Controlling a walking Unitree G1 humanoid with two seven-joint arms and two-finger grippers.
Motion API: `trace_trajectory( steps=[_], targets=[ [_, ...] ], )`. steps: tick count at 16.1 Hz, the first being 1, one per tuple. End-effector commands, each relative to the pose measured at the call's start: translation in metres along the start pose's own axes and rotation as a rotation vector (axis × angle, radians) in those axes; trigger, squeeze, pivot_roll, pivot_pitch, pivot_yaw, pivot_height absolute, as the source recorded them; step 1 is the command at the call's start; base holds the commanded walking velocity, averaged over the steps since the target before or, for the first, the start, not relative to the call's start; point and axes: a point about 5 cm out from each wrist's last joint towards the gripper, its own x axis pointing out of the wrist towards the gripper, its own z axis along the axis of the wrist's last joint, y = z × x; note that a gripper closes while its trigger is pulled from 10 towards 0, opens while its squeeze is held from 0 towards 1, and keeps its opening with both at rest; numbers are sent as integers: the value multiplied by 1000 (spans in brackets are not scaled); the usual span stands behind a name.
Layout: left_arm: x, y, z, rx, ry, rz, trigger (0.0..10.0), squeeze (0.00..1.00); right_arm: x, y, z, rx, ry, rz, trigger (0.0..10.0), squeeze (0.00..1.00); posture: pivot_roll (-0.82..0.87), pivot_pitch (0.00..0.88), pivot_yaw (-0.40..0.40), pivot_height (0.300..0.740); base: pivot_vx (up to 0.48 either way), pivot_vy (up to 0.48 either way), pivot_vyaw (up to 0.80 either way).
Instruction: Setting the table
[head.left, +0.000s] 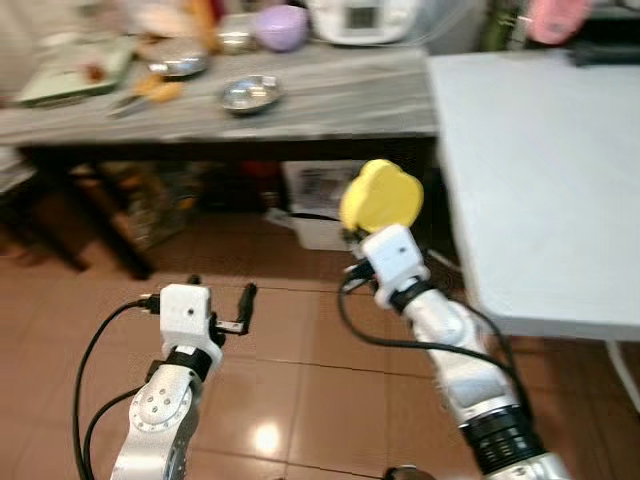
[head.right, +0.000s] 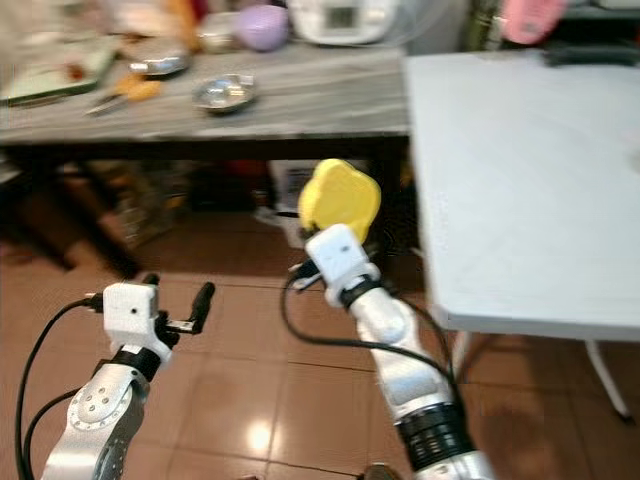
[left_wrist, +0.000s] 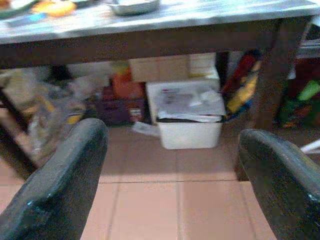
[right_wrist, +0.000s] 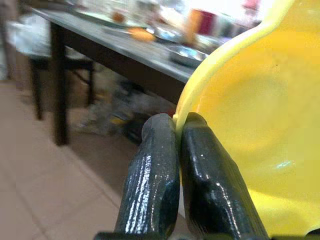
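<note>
My right claw (right_wrist: 177, 150) pinching rim of yellow plate (head.left: 381, 196), white worktop (head.left: 540, 170) just beside it. My left claw (left_wrist: 170, 165) spread, empty, above floor.

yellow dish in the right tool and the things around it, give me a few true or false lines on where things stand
1. The right tool is shut on the rim of the yellow dish. True.
2. The left tool carries a metal bowl. False: it is open with nothing between its fingers.
3. The yellow dish already rests on the white table. False: it is held in the air beside the table.
4. A metal bowl sits on the grey counter. True.
</note>
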Motion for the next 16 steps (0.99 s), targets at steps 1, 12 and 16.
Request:
trace_trajectory(
  steps=[1, 12, 16],
  targets=[
    [0, 3, -3, 8, 17, 4, 10000, 0, 0, -2, 3, -6, -20, -6, 10000, 0, -64, 122, 137, 740, 0, 0, 0],
    [3, 4, -1, 12, 16, 5, 10000, 0, 1, -2, 3, 17, -22, -20, 10000, 0, -62, 110, 143, 740, 0, 220, -100],
    [5, 4, -1, 16, 14, 2, 10000, 0, 2, -3, 4, 17, -23, -23, 10000, 0, -63, 110, 145, 740, 0, 480, -577]
  ],
)
